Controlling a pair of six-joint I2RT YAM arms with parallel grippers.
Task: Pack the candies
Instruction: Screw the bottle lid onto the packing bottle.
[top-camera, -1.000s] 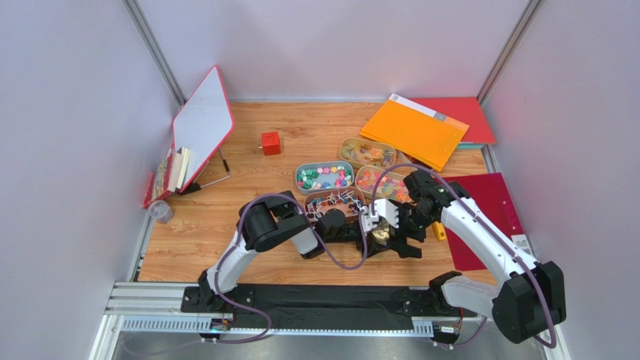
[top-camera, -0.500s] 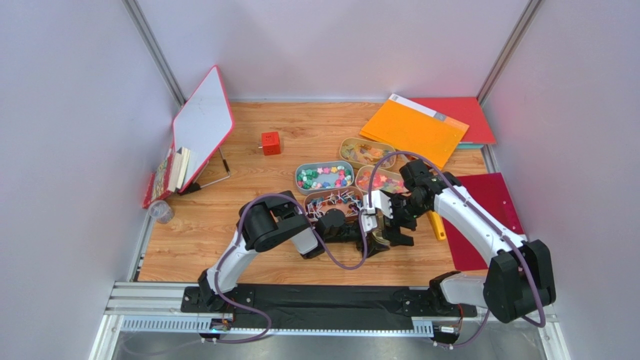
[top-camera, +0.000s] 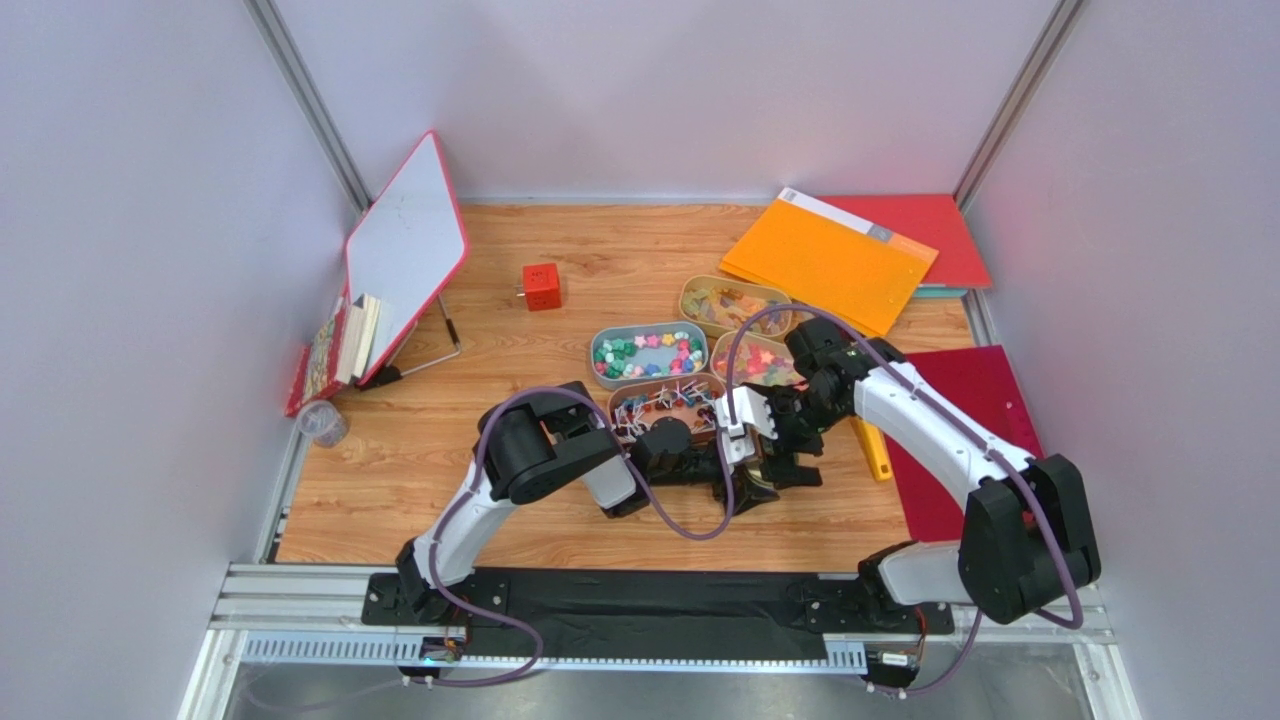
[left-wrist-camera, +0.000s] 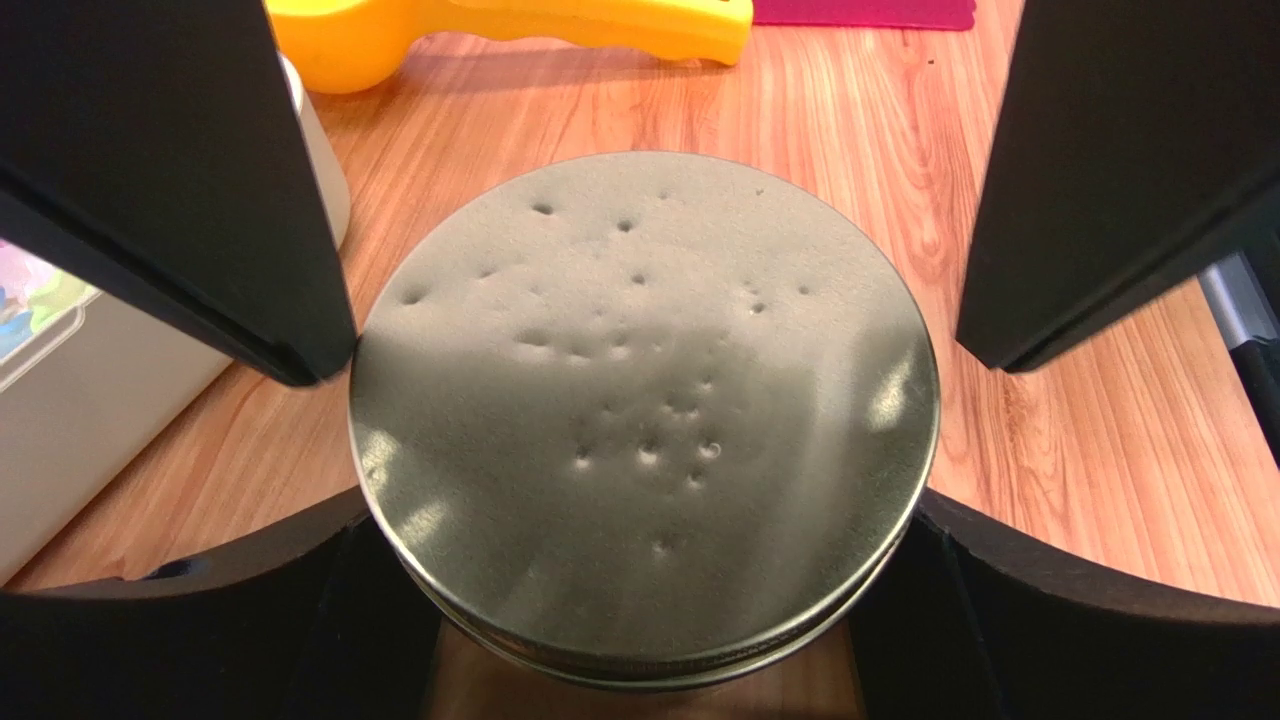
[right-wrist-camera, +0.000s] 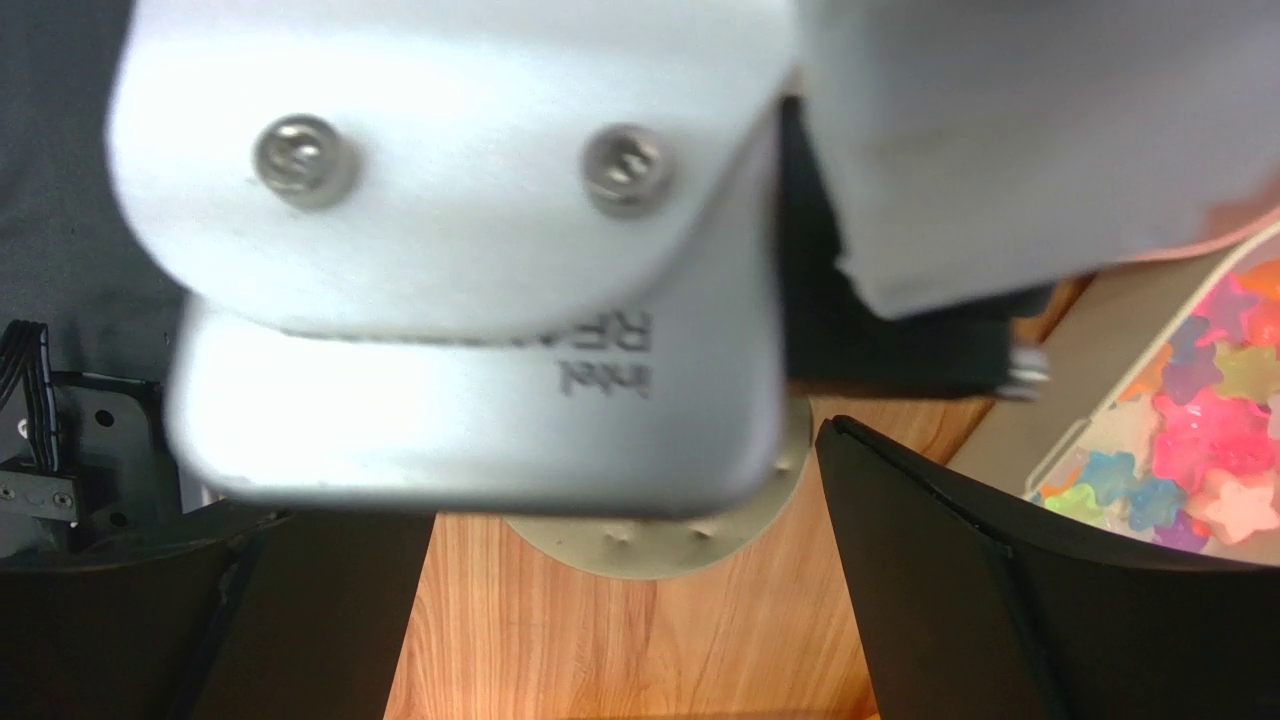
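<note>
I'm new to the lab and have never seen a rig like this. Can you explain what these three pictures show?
Two robot arms are bolted to a wooden table, each ending in a two-finger gripper. The wide picture looks down from above: left arm left, right arm right. The other two come from cameras on the wrists. On the table lie tins of candies, a red cube, an orange folder and a whiteboard. The left gripper has a finger either side of a round lid; whether they pinch it I cannot tell. The right gripper is open and empty, over the same lid.
</note>
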